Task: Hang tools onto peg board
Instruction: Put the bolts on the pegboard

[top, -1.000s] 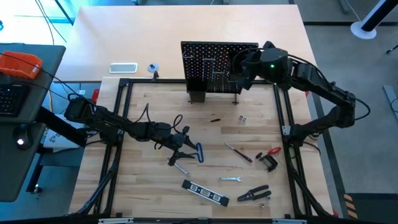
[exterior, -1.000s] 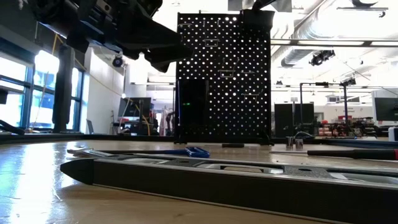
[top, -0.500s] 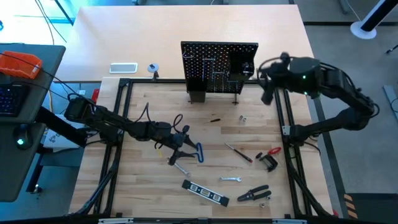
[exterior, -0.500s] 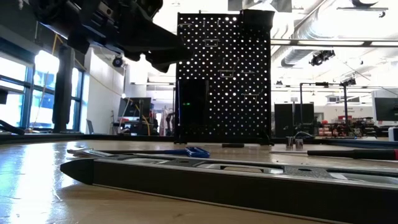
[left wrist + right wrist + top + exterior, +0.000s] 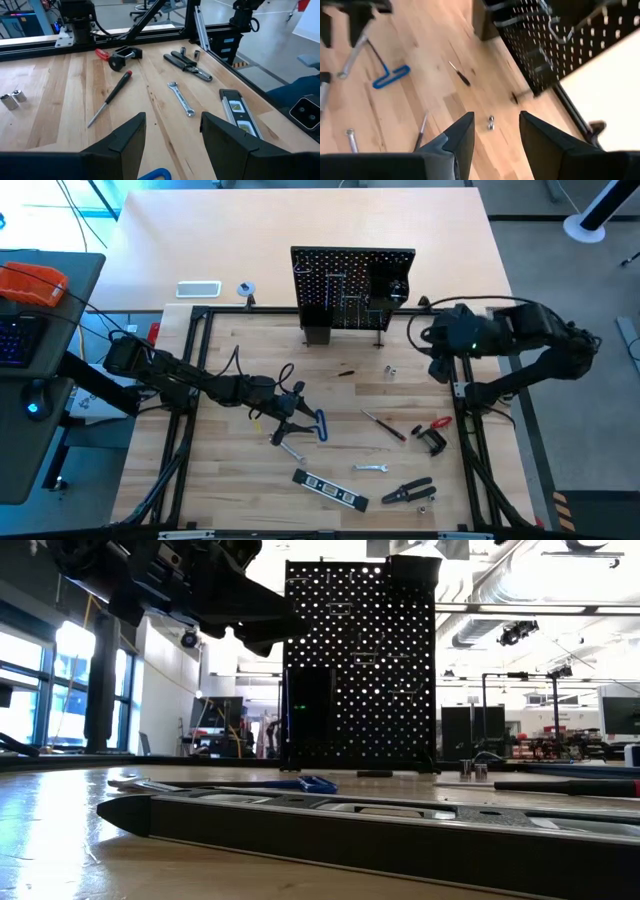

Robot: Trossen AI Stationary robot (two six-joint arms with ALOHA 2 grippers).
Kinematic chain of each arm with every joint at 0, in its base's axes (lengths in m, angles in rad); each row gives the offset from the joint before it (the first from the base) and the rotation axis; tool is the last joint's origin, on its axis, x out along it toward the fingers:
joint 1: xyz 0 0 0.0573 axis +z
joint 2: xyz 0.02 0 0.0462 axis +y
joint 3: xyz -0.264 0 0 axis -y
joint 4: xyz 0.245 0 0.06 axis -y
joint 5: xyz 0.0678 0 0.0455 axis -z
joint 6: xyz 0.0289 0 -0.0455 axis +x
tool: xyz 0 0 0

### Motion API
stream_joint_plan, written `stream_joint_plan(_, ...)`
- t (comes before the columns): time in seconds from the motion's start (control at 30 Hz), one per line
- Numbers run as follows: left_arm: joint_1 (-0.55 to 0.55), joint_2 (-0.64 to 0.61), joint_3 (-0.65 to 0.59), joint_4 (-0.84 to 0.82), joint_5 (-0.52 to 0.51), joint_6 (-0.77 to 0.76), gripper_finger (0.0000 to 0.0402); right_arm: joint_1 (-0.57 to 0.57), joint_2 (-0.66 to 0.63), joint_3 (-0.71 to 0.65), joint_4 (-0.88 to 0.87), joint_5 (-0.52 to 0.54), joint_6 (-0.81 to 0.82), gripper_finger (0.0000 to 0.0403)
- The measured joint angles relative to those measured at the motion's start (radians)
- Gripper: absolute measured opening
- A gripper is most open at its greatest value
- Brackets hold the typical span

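Tools are lying scattered over the wooden table point(image 5: 250, 350): a blue-handled key point(image 5: 318, 425) near the middle, a level point(image 5: 330, 490) and pliers point(image 5: 408, 492) along the front edge, a clamp point(image 5: 432, 438) toward the right edge. The peg board point(image 5: 352, 285) is standing at the back edge. The left gripper point(image 5: 292, 416) is hovering, fingers apart and empty, beside the key; the right gripper point(image 5: 436, 362), also parted and empty, is hanging near the board's right side.

Bare wood point(image 5: 250, 345) before the peg board point(image 5: 352, 285)
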Motion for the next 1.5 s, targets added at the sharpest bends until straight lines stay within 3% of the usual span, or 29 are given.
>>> stream_joint_plan(0.17, 0.000, 0.000, 0.000, -0.001, -0.001, 0.003, 0.0184, 0.042, -0.003, -0.140, 0.013, 0.012, 0.079, 0.0149)
stream_joint_plan(0.33, 0.000, 0.000, 0.000, -0.002, -0.001, 0.002, 0.0184, 0.041, -0.004, -0.369, 0.095, 0.039, 0.162, 0.0149)
stream_joint_plan(0.53, 0.000, 0.000, 0.000, -0.004, 0.000, 0.007, 0.0184, 0.004, -0.002, -0.696, 0.503, 0.012, 0.195, 0.0149)
stream_joint_plan(0.73, 0.009, 0.000, 0.000, -0.008, 0.000, 0.007, 0.0184, -0.103, -0.002, -0.947, 0.834, 0.072, 0.283, 0.0149)
stream_joint_plan(0.87, 0.013, 0.000, 0.000, -0.010, 0.001, -0.001, 0.0184, -0.206, 0.000, -1.071, 0.995, -0.006, 0.241, 0.0149)
stream_joint_plan(1.07, 0.022, 0.000, 0.000, -0.009, 0.001, -0.003, 0.0184, -0.317, 0.000, -1.144, 1.148, -0.032, 0.127, 0.0149)
stream_joint_plan(1.23, 0.032, 0.000, 0.000, -0.008, 0.000, -0.008, 0.0184, -0.386, 0.017, -1.145, 1.201, -0.140, 0.053, 0.0149)
stream_joint_plan(1.5, 0.037, 0.000, 0.000, -0.006, 0.000, -0.009, 0.0184, -0.407, 0.188, -1.145, 1.294, -0.186, -0.019, 0.0149)
